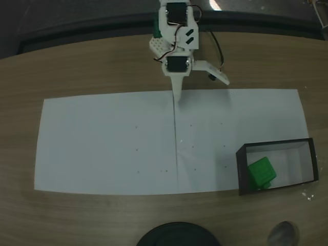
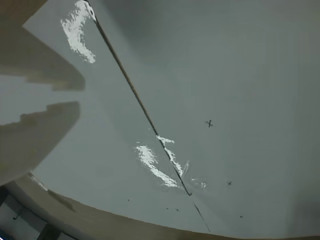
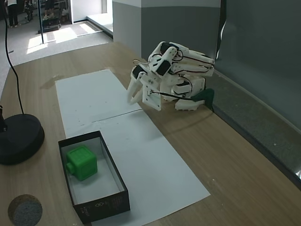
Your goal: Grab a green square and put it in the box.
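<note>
You have a wooden table [image 1: 77,72] with a brown grain. Two white paper sheets [image 1: 107,143] lie flat on it, side by side, their edges meeting in a thin seam across the middle. The box [image 3: 117,181] sits on the paper near one end, in both fixed views. The white robot base [image 3: 188,94] stands on the bare wood beyond the paper's far edge. A round black stand base [image 3: 21,136] rests on the wood off the paper.

Arm folded back, tool [image 3: 132,95] empty, pointing down.
</note>
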`<action>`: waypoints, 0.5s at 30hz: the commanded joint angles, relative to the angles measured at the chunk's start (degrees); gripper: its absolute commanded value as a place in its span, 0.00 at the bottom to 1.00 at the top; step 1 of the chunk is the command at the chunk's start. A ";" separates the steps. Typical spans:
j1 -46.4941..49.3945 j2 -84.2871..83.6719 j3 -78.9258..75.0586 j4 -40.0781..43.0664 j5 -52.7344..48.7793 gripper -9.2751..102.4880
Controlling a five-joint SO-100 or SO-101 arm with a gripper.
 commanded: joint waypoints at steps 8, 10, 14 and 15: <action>0.26 1.23 -3.87 5.80 0.26 0.08; 0.35 1.23 -3.87 5.80 0.35 0.08; 0.35 1.23 -3.87 5.80 0.35 0.08; 0.35 1.23 -3.87 5.80 0.35 0.08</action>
